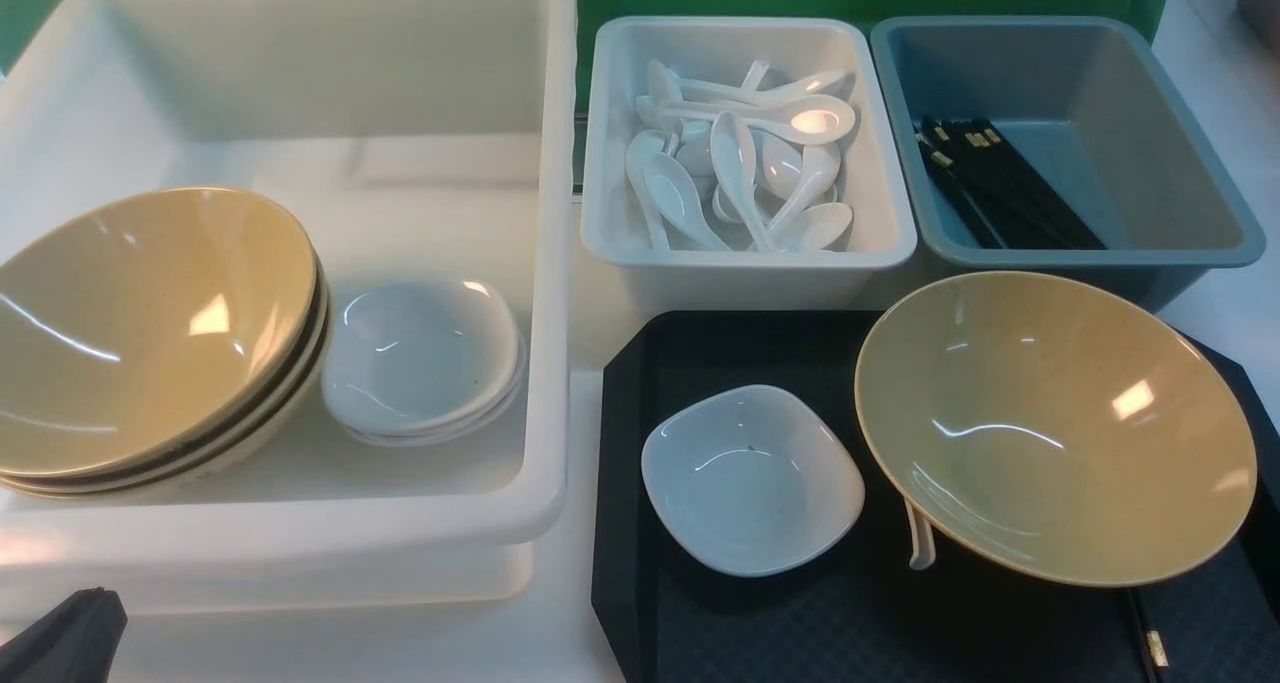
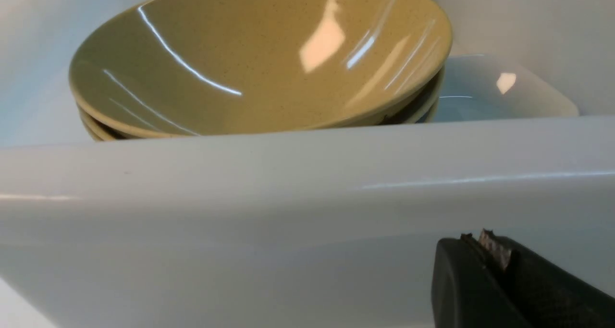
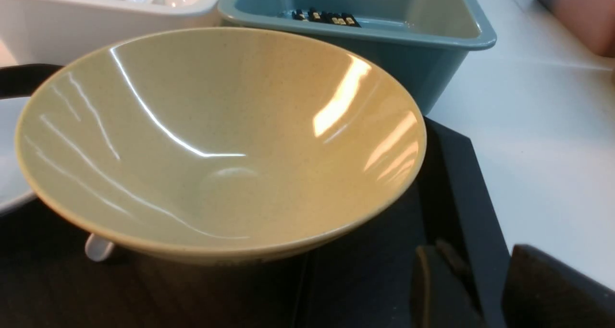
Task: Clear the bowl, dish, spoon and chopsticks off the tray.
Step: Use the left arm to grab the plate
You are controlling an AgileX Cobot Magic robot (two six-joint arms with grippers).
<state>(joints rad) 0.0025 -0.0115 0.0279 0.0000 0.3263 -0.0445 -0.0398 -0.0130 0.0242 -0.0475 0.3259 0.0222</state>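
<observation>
Tray (image 1: 622, 523): the bowl (image 1: 1050, 423) sits toward the far right corner. The spoon (image 1: 920, 545) lies under the bowl's near-left rim, only its handle showing. The dish (image 1: 750, 478) is near the left edge, just beside the bowl. The chopsticks (image 1: 1155, 648) are at the near right corner, mostly hidden.

Left gripper (image 2: 487, 244): jaws closed, empty, outside the white bin's (image 2: 288, 212) near wall.

Right gripper (image 3: 475, 258): jaws part-open, holding nothing, held higher than the tray's right rim.

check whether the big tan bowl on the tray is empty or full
Empty: the bowl on the tray shows only bare glossy glaze and light reflections inside, in both the front and right wrist views.
</observation>
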